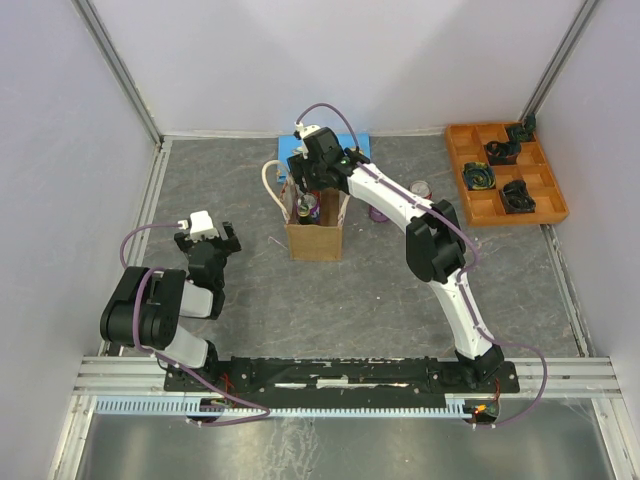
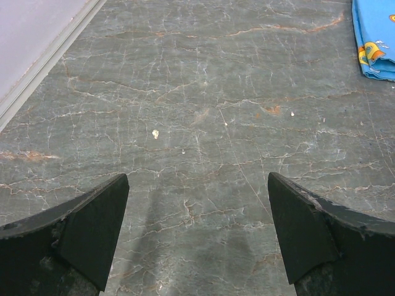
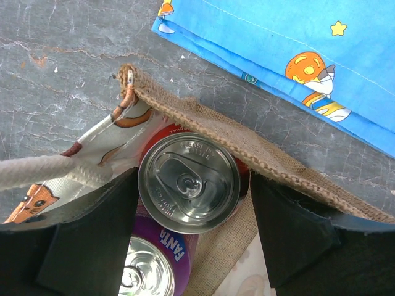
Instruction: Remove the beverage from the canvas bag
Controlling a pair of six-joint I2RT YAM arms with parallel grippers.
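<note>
grasp step: our right gripper (image 3: 194, 191) straddles the silver-topped red can (image 3: 188, 177) in the tan canvas bag (image 3: 247, 148), unclear if squeezing yet; lift comes once it's held. left gripper (image 2: 197, 203) gapes empty.

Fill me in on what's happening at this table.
The right gripper is down at the mouth of the small tan-brown canvas bag. Its fingers sit on either side of a silver-topped can with a red body, but it is unclear whether they are squeezing it yet. That can is inside the bag beside a purple Fanta can. The left gripper is open and empty above the grey marbled table.
</note>
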